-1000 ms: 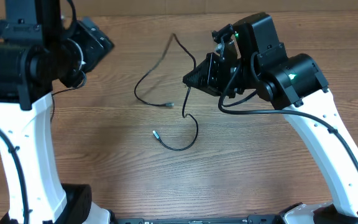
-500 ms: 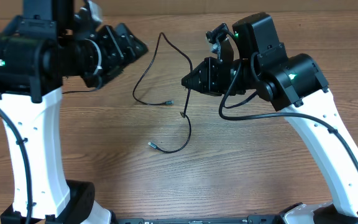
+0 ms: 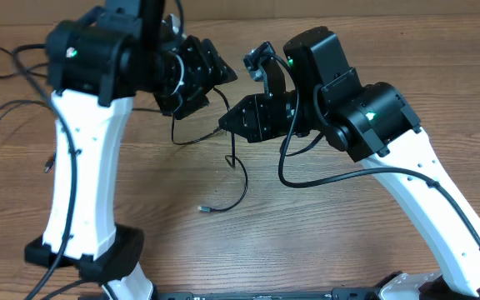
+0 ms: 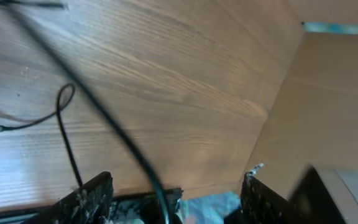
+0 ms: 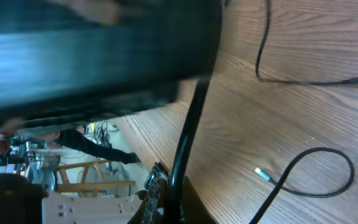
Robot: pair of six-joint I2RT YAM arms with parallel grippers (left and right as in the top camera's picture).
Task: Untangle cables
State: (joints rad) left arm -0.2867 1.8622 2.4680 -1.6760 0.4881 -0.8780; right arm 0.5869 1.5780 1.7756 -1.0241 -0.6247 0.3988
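Pulling-apart step: right gripper [image 3: 222, 129] jaws are pinching the cables [image 3: 242, 179] at frame centre; left gripper [image 4: 176, 183] jaws are gaping wide, likely needing a second grip.

A robot lab: two arms [image 3: 82, 183] at a wooden table [image 3: 323, 242].

Cables [image 3: 245, 185] on table [image 3: 323, 250], near centre
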